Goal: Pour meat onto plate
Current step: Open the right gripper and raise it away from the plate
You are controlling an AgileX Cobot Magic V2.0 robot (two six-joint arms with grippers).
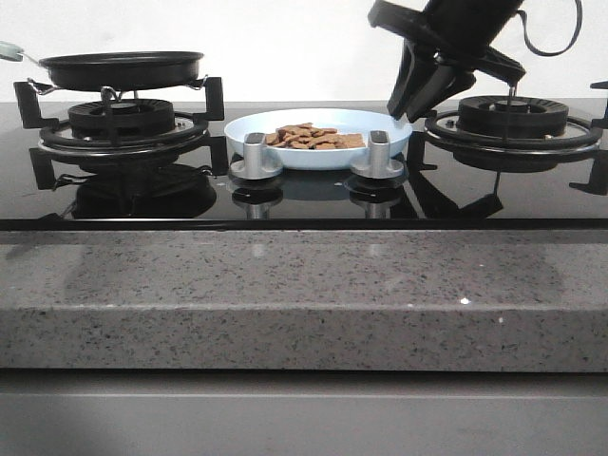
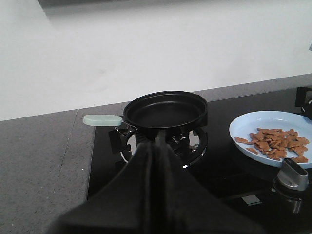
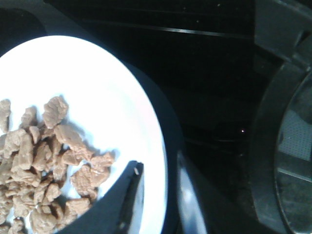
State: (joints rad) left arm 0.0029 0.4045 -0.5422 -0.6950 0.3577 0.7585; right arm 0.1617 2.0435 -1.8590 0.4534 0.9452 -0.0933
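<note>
black glass hob (image 1: 304,204) holds reddish-brown meat (image 1: 313,138) heaped on pale blue plate (image 1: 380,122); right gripper (image 1: 410,104) parted astride its rim.

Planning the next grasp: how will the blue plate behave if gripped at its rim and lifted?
The plate looks glossy, so probably slippery. It seems rigid, likely breakable. The meat lies loose, so tilting would probably slide it.

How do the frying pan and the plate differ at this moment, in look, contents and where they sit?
The frying pan is black with a pale green handle; the plate is pale blue with no handle. The pan is empty, while the plate holds the meat. The pan sits raised on the left burner; the plate lies low on the glass between the burners. Both are round and shallow.
</note>
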